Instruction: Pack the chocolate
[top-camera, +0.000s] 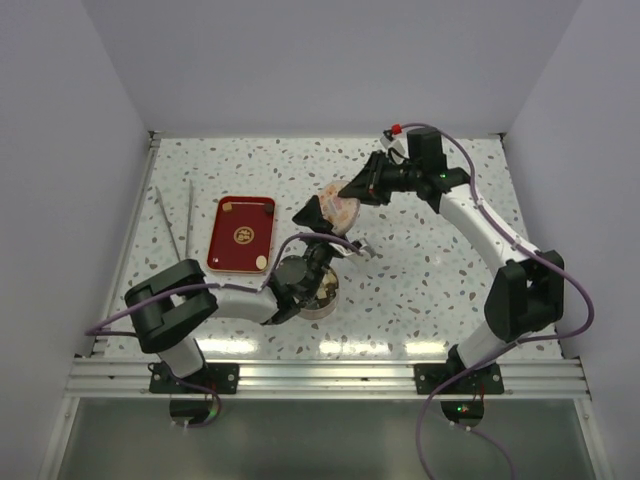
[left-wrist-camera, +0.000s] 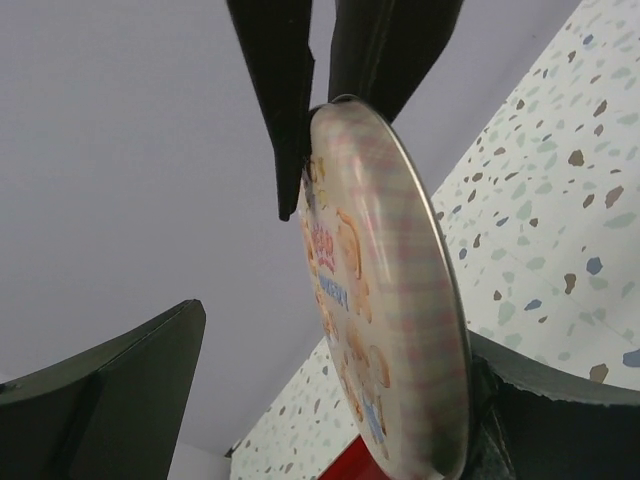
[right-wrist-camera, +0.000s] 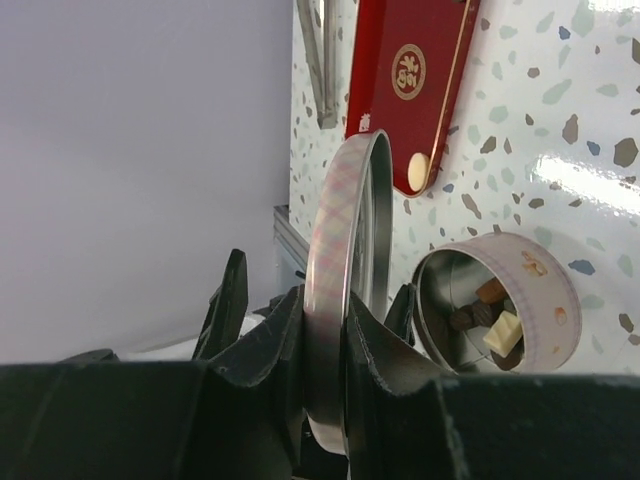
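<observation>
The round tin (right-wrist-camera: 545, 300) stands open on the table, with dark brown and cream chocolate chunks (right-wrist-camera: 490, 312) inside; in the top view the tin (top-camera: 323, 297) is partly hidden under my left wrist. My right gripper (right-wrist-camera: 325, 300) is shut on the rim of the tin's plaid lid (right-wrist-camera: 345, 200) and holds it on edge in the air (top-camera: 338, 207). My left gripper (left-wrist-camera: 335, 340) is open around the same lid (left-wrist-camera: 385, 300): its right finger (left-wrist-camera: 560, 420) is against the lid's back, its left finger (left-wrist-camera: 120, 400) well apart. A cream piece (right-wrist-camera: 418, 172) lies on the red tray.
A red rectangular tray (top-camera: 240, 232) lies left of the tin, with a cream piece at its near corner (top-camera: 262, 262) and another at its far corner (top-camera: 228, 207). Metal tongs (top-camera: 175, 222) lie further left. Walls enclose the table on three sides.
</observation>
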